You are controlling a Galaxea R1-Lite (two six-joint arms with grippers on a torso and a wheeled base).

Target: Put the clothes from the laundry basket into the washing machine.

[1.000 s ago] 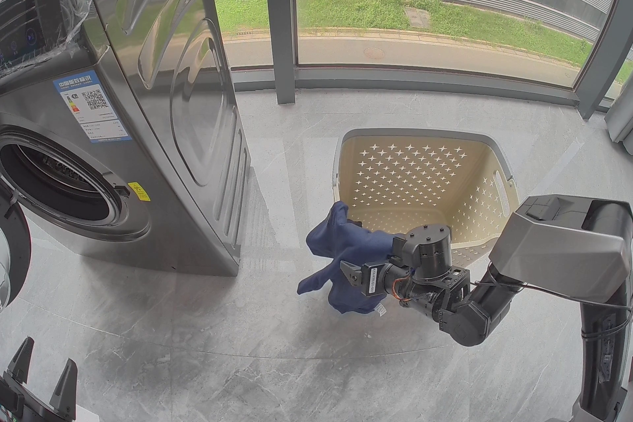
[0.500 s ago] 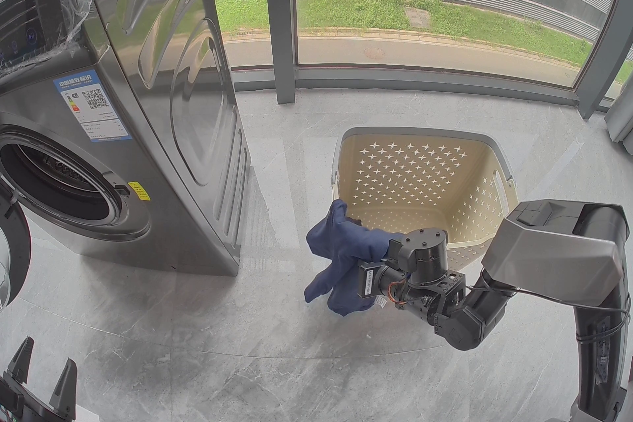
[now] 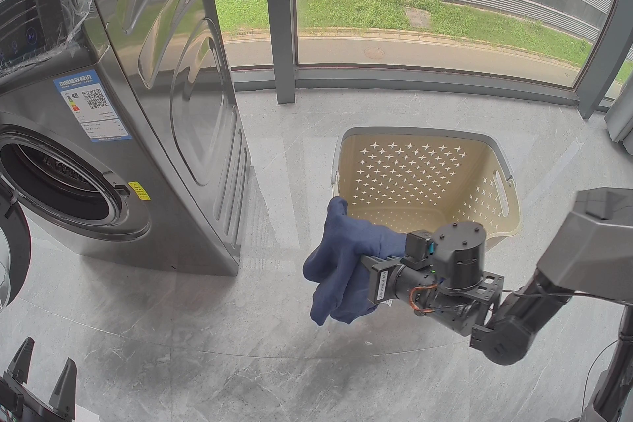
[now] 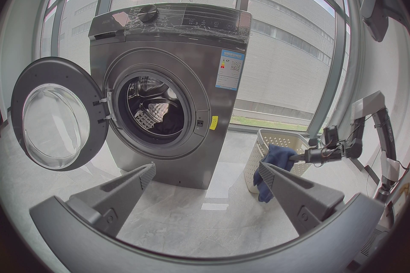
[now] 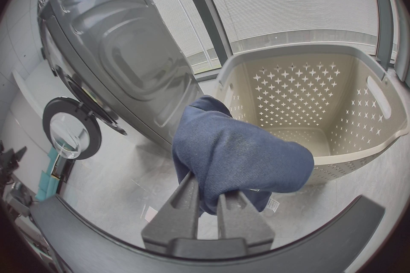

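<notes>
My right gripper (image 3: 370,277) is shut on a dark blue garment (image 3: 346,258), which hangs above the floor just in front of the cream laundry basket (image 3: 422,140). In the right wrist view the blue garment (image 5: 239,156) drapes over the closed fingers (image 5: 188,201), with the basket (image 5: 324,73) behind it. The grey washing machine (image 3: 132,113) stands at the left with its round drum opening (image 3: 59,182) uncovered. My left gripper (image 4: 209,178) is open, low and far from the machine; its view shows the door (image 4: 55,114) swung open and the drum (image 4: 153,109).
Tall windows (image 3: 428,1) and a grey pillar (image 3: 280,8) stand behind the basket. Bare grey floor (image 3: 217,337) lies between the basket and the washing machine.
The right arm has lifted a little, and the blue garment has stayed in about the same place in front of the basket. The left gripper has stayed in place.
</notes>
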